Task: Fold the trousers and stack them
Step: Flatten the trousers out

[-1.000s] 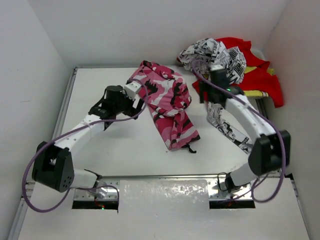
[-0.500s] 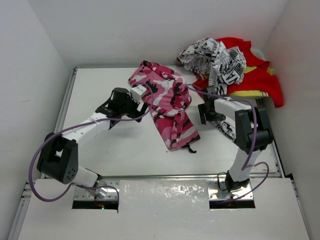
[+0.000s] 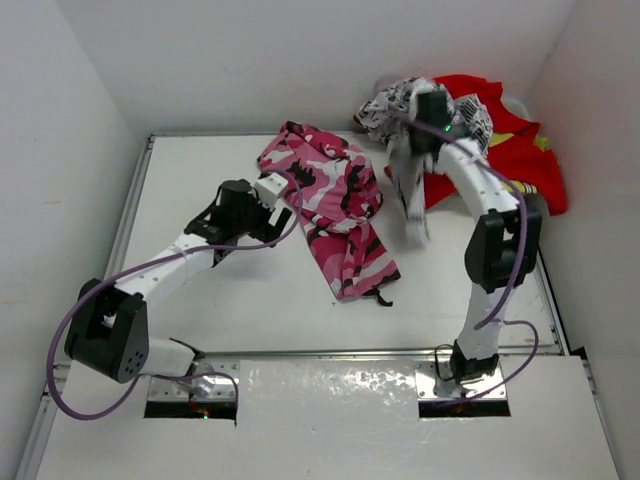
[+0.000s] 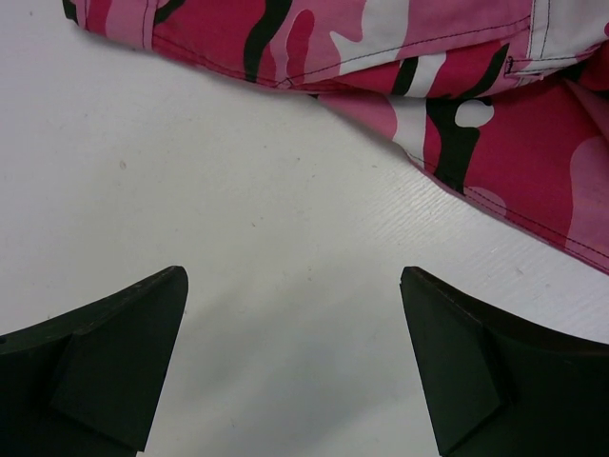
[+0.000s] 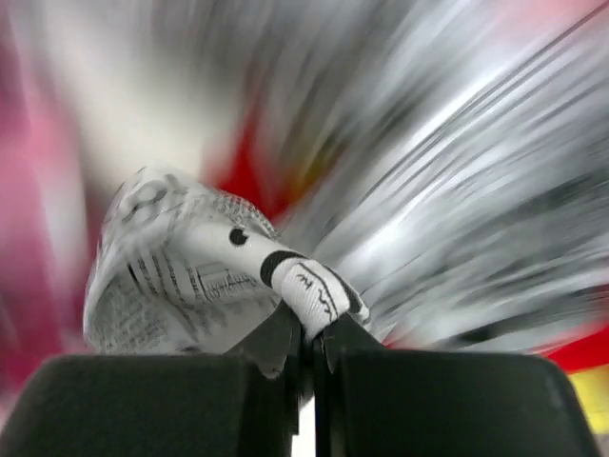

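The pink camouflage trousers (image 3: 335, 200) lie crumpled on the middle of the white table, one leg trailing toward the front. My left gripper (image 3: 284, 198) hovers low at their left edge, open, with only bare table between its fingers (image 4: 293, 278). The trousers' hem (image 4: 495, 124) lies just ahead of it. My right gripper (image 3: 421, 135) is raised at the back right, shut on a fold of the black-and-white printed cloth (image 5: 190, 276), which is pinched at its fingertips (image 5: 319, 338). A strip of that cloth (image 3: 412, 200) hangs blurred below it.
A plain red cloth (image 3: 520, 150) with yellow marks lies in the back right corner, with more black-and-white cloth (image 3: 395, 105) bunched on it. White walls close in the table on three sides. The right wrist view is blurred by motion.
My right gripper dropped to the black-and-white cloth on the table, shut on it, and swung it up toward the back. My left gripper shifted slightly along the trousers' edge, still open.
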Robot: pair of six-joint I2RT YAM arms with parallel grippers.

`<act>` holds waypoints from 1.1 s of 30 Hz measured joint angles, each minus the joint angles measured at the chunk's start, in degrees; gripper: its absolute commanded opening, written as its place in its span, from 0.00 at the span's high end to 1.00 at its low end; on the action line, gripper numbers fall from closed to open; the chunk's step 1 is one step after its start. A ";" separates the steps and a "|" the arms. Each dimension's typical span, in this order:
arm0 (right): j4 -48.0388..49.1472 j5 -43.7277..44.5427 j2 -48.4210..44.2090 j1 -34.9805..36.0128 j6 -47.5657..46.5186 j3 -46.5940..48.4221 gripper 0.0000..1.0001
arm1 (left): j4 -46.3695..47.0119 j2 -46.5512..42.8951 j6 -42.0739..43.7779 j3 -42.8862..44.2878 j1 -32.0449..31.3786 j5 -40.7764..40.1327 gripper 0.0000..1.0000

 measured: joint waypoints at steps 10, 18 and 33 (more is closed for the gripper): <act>15.89 14.51 4.61 -24.11 14.91 35.93 0.79 | 0.28 0.35 -0.13 0.00 0.00 0.24 0.07; 6.58 9.44 10.95 -21.44 16.81 27.61 0.20 | 0.11 0.74 -0.11 0.20 0.00 0.81 0.07; 6.34 -4.66 -20.52 -5.84 5.55 -6.08 0.85 | -0.04 0.44 -4.00 0.20 0.00 2.89 0.12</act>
